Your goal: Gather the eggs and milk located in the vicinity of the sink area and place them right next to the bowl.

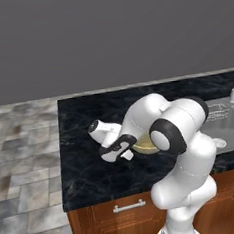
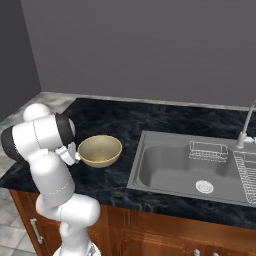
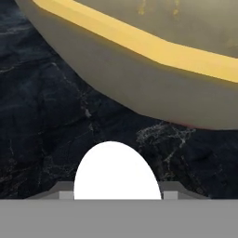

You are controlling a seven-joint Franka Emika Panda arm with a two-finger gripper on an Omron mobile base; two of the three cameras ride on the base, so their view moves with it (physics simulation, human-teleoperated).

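Near the table's [image 2: 115, 185] front edge I have the end effector [image 3: 116, 195] low, pinching the white egg [image 3: 116, 172] just beside the bowl [image 2: 100, 150]. I judge this the placing step: next, open gently. Beyond, the sink [image 2: 170, 170] holds no milk that I can see.

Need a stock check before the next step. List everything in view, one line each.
bowl: one, tan-yellow, on the counter left of the sink.
egg: one, white, low in the hand view, close to the bowl's wall.
sink: one, grey, set in the counter, rack inside.
faucet: one, silver, behind the sink.
counter: one, dark marbled, over wooden cabinets.
arm: one, white, bent down beside the bowl.
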